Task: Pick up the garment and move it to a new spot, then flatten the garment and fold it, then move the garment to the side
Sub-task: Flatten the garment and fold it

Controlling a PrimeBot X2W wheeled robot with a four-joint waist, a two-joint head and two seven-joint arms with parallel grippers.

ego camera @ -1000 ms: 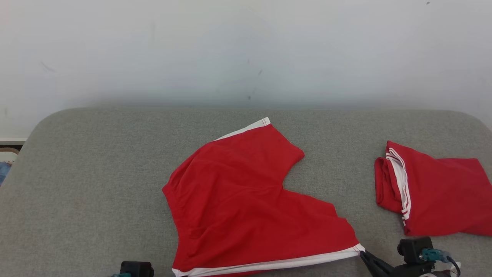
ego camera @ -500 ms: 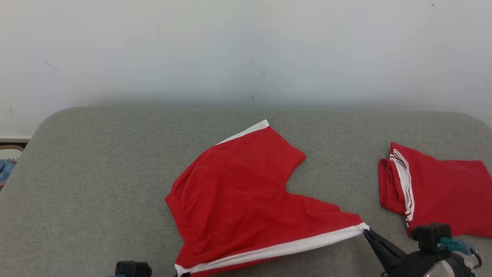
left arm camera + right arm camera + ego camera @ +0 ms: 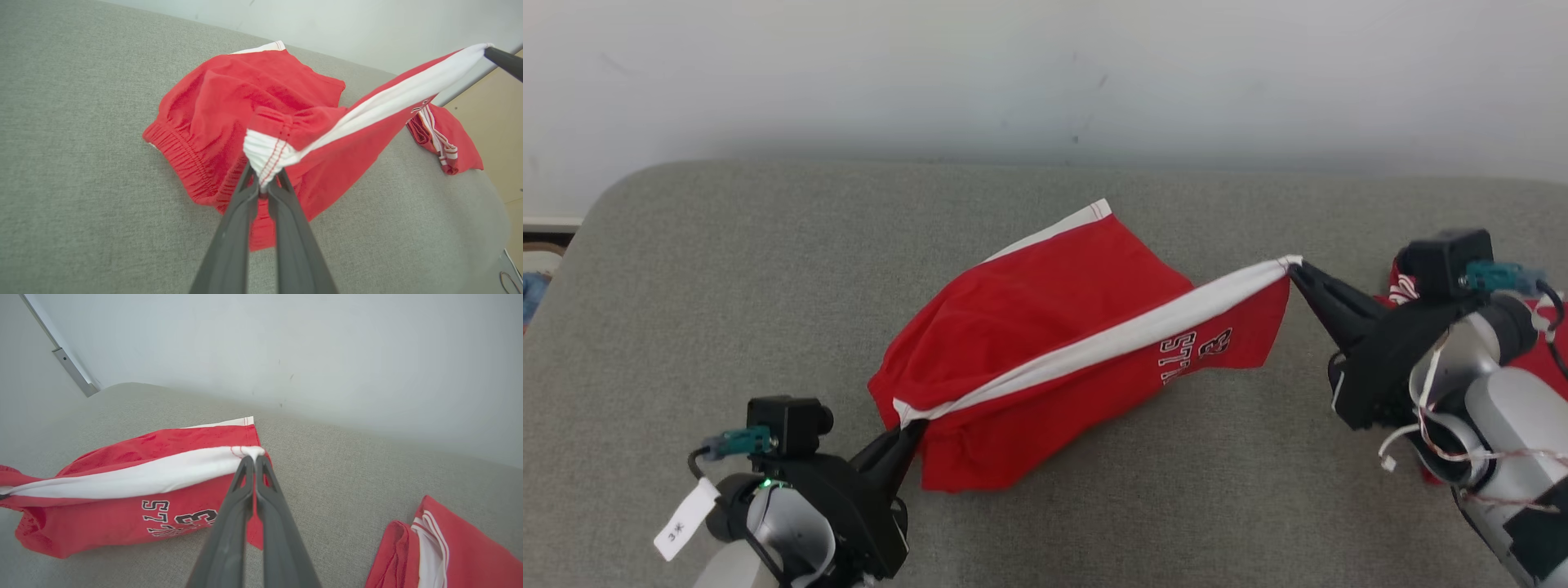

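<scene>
The garment (image 3: 1045,310) is a pair of red shorts with a white side stripe and dark lettering, partly lifted off the grey cushion (image 3: 727,269). My left gripper (image 3: 913,429) is shut on the waistband end of the stripe (image 3: 265,155). My right gripper (image 3: 1294,269) is shut on the hem end of the same stripe (image 3: 249,451). The white stripe is stretched taut between them, with red cloth (image 3: 122,522) hanging below it. The far leg (image 3: 1086,237) still rests on the cushion.
A second red garment (image 3: 445,547) with white trim lies folded at the cushion's right, partly behind my right arm (image 3: 1486,384). A pale wall (image 3: 1045,73) runs along the cushion's back edge. Bare grey cushion stretches to the left and front.
Both grippers have risen and moved forward, lifting the white-striped edge off the cushion and over the shorts, so the lettered side now shows. The head camera has tilted too.
</scene>
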